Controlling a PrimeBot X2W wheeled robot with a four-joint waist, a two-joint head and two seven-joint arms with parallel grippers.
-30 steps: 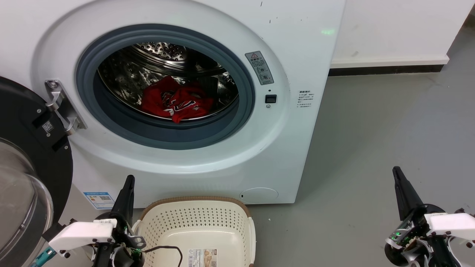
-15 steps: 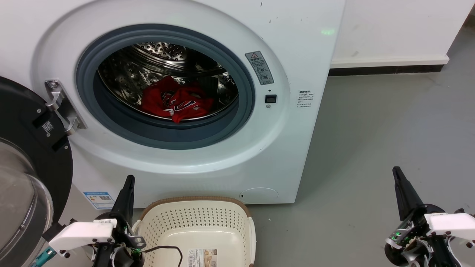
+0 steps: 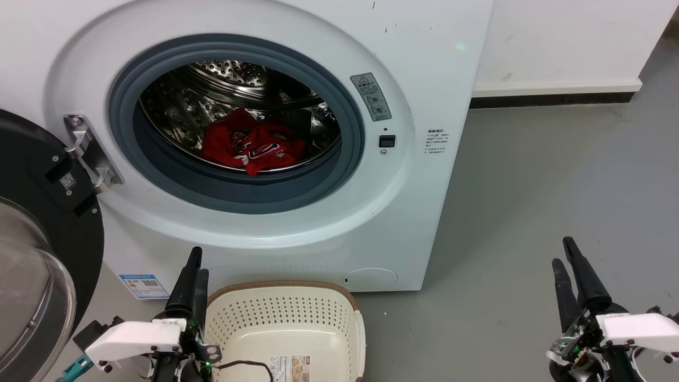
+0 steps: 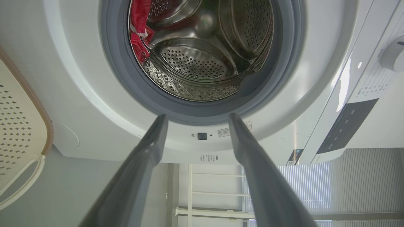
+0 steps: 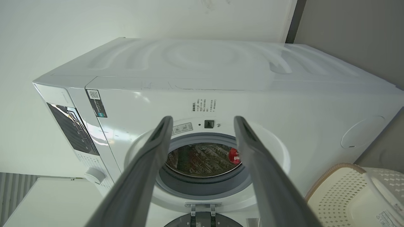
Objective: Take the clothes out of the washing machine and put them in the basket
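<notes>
The white washing machine (image 3: pixel 424 79) stands with its door (image 3: pixel 37 223) swung open to the left. Red clothes (image 3: pixel 249 146) lie bunched on the floor of the steel drum, and also appear as clothes (image 4: pixel 139 31) and clothes (image 5: pixel 233 155) in the wrist views. The cream basket (image 3: pixel 289 318) sits on the floor below the porthole, with just a paper label on its base. My left gripper (image 3: pixel 199 262) is at the basket's left rim, open and holding nothing. My right gripper (image 3: pixel 562 253) hovers over the floor at the far right, open and holding nothing.
Grey floor (image 3: pixel 530 185) stretches to the right of the machine. A white wall with a dark skirting strip (image 3: pixel 551 100) runs behind it. The open door's glass bowl (image 3: pixel 26 286) bulges close to my left arm. A thin black cable (image 3: pixel 249 365) hangs over the basket's near side.
Each gripper showed one finger before and now shows two, set apart. The left gripper has shifted a little to the right, toward the basket rim. Clothes and basket are unmoved.
</notes>
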